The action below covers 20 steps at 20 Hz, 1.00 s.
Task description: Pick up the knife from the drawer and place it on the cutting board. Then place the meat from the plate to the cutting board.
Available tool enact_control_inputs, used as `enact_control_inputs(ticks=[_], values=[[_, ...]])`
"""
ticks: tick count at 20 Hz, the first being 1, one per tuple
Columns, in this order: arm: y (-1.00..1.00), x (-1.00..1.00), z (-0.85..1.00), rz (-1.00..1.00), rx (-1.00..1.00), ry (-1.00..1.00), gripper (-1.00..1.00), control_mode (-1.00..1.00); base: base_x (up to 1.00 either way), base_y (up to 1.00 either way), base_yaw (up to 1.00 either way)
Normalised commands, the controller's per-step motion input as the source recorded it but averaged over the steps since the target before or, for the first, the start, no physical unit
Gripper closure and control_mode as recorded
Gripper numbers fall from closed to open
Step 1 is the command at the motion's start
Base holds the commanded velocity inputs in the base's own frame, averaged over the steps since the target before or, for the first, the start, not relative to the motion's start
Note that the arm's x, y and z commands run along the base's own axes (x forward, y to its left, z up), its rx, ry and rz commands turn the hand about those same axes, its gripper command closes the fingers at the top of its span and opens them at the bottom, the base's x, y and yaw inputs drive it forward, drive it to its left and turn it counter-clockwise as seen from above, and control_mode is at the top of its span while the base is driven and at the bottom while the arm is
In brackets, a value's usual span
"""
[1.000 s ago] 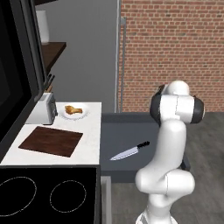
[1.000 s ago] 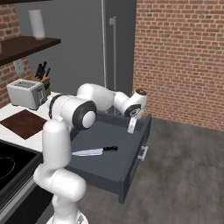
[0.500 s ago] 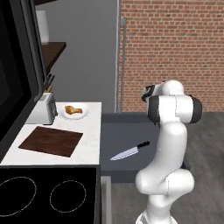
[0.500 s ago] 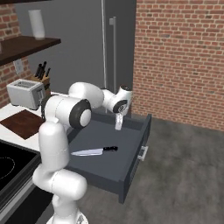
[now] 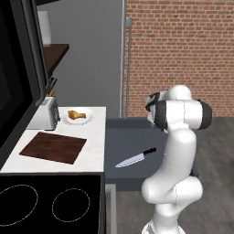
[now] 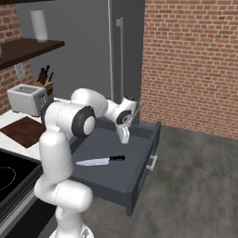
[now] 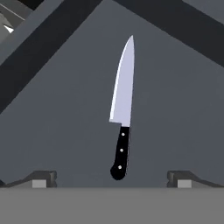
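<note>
While the knife [image 7: 122,113] lies flat on the floor of the pulled-out drawer [image 6: 139,174], step 1, the pickup, looks to be in hand. Its blade is long, silver and pointed; its black handle carries 3 pale rivets. Above the knife, the pincer [image 6: 124,136] hangs with jaws apart; next it should descend and clamp the handle.
</note>
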Motion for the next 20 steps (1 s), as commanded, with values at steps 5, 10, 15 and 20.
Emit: enact_control_inputs(ticks=[5,10,15,20], values=[[0.05,-0.43,-0.21,0.17,0.0,0.03,-1.0,-1.0,0.0,0.0,0.0],[0.23,-0.02,-0.19,0.0,0.0,0.0,-1.0,-1.0,0.0,0.0,0.0],[0.02,0.07,-0.42,0.0,-0.01,-0.01,-1.0,-1.0,0.0,0.0,0.0],[0.01,0.01,-0.54,0.0,-0.04,-0.01,-1.0,-1.0,0.0,0.0,0.0]])
